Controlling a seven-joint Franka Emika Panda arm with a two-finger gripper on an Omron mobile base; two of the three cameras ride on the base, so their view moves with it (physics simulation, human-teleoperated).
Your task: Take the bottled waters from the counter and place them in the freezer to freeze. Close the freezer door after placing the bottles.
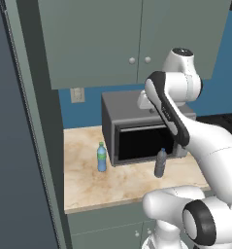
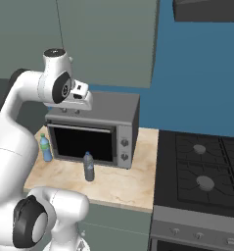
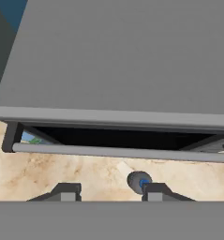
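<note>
While the two base cameras give me the whole counter [image 1: 88, 187], my hand camera looks straight down past the grey toaster oven [image 3: 123, 56] and its bar handle [image 3: 118, 151] onto the marbled stone. From above I see the grey bottle [image 3: 138, 180] only as a round dark cap, just beside one fingertip [image 3: 155, 191], and a sliver of blue and green at the oven's far corner.

I count two bottles. The light blue bottle [image 1: 102, 157] stands upright near the oven's front corner on the freezer side; the grey one stands upright before the oven door, well apart from the first. Both rest on the counter. My right base camera adds a black stove top [image 2: 201, 171] with two burners in sight; the left adds a dark slab of the freezer [image 1: 13, 146] at the frame edge and one wall socket [image 1: 77, 95].

My arm arches up from the base, its wrist folded over the oven's top, hand aimed down. The gripper [image 3: 108, 192] hangs empty above the counter, jaws wide apart, gripping nothing.
</note>
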